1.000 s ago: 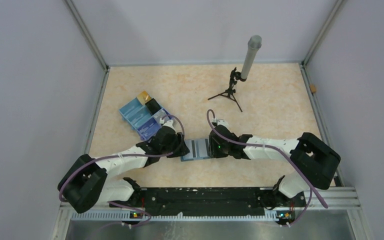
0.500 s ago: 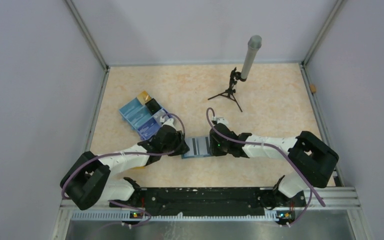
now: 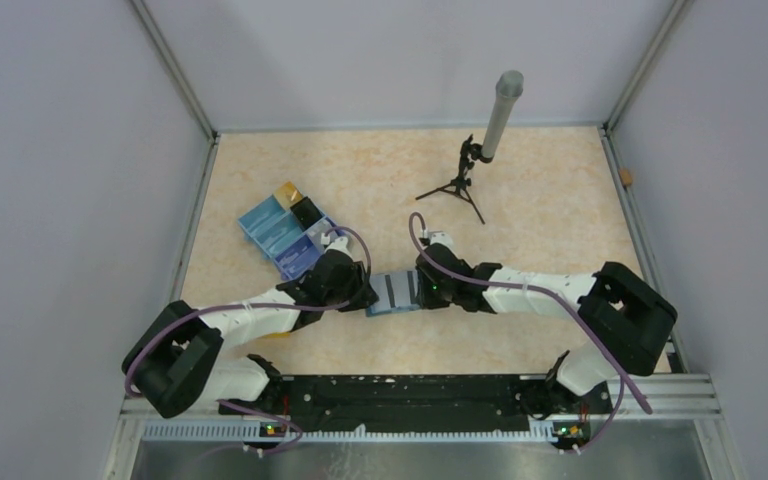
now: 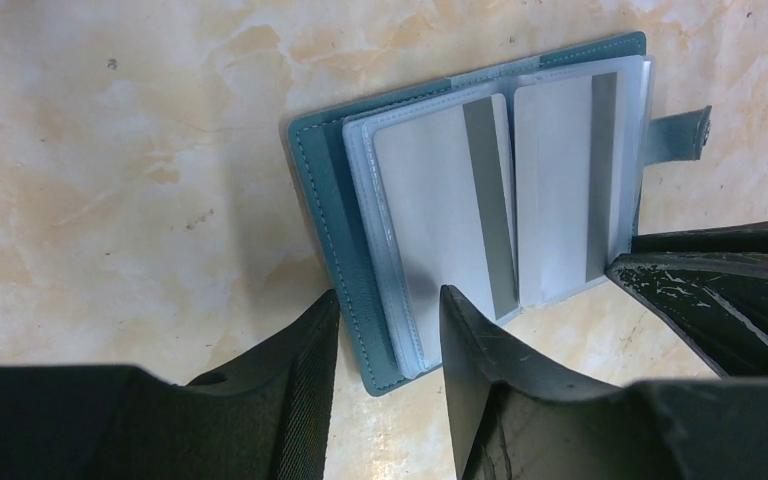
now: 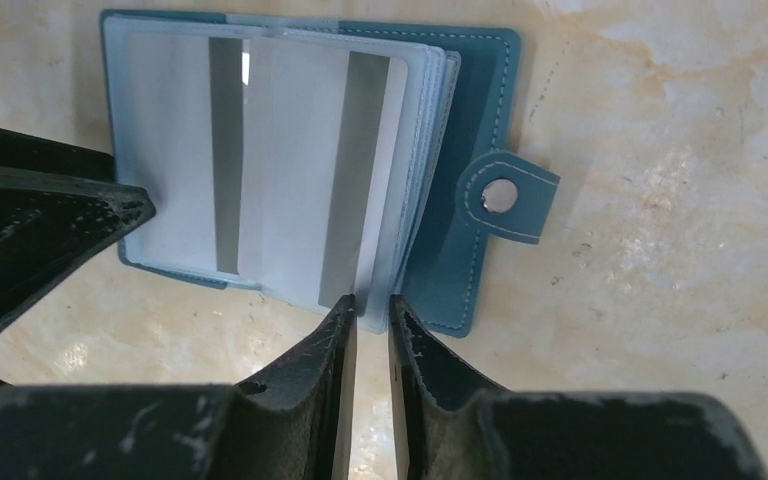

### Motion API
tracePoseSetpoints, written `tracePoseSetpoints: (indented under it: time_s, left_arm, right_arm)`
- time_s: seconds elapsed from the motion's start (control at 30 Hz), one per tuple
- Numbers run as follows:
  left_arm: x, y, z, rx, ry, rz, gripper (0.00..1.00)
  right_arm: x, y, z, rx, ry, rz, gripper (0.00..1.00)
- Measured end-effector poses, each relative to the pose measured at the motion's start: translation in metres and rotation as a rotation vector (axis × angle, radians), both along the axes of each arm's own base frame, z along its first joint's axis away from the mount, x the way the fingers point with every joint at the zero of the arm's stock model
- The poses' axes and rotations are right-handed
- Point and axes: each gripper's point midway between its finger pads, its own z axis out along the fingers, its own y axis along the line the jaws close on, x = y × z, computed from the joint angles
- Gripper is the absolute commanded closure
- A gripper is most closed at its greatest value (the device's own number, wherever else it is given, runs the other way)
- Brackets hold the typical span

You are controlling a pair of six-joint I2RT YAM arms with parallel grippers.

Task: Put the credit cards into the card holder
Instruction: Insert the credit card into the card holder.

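the open teal leather card holder [image 4: 480, 210] lies between both arms (pale cards [image 5: 290, 165] sleeved inside); left gripper [image 4: 385, 330] straddles its edge, right gripper [image 5: 370, 320] seemingly pinches the sleeves.

From above, arms cover holder [image 3: 396, 293] edges; tray [image 3: 282, 238] contents too small to tell; both wrist views crop the gripper bodies.

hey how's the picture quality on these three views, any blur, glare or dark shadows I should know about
Top view: even, soft light, but the card holder is small and half hidden by the arms. Left wrist: holder sharp, left gripper dark and soft-edged, casting shadow on the sleeves. Right wrist: crisp, clasp snap glinting, right gripper black, detail lost.
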Motion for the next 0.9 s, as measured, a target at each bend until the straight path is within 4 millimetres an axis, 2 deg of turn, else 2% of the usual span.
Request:
tracePoseSetpoints:
  time_s: [0.4,0.7,0.9]
  left_arm:
    - [0.0,0.0,0.0,-0.001,0.001,-0.001,0.58]
    - [-0.001,-0.001,0.0,-0.004,0.004,-0.005,0.58]
    - [-0.002,-0.002,0.0,-0.008,0.008,-0.01,0.58]
  right_arm:
    - [0.004,0.013,0.016,0.0,-0.053,0.027,0.87]
    - [0.006,0.027,0.032,0.003,-0.106,0.056,0.82]
    - [0.01,0.027,0.037,-0.017,-0.133,0.055,0.8]
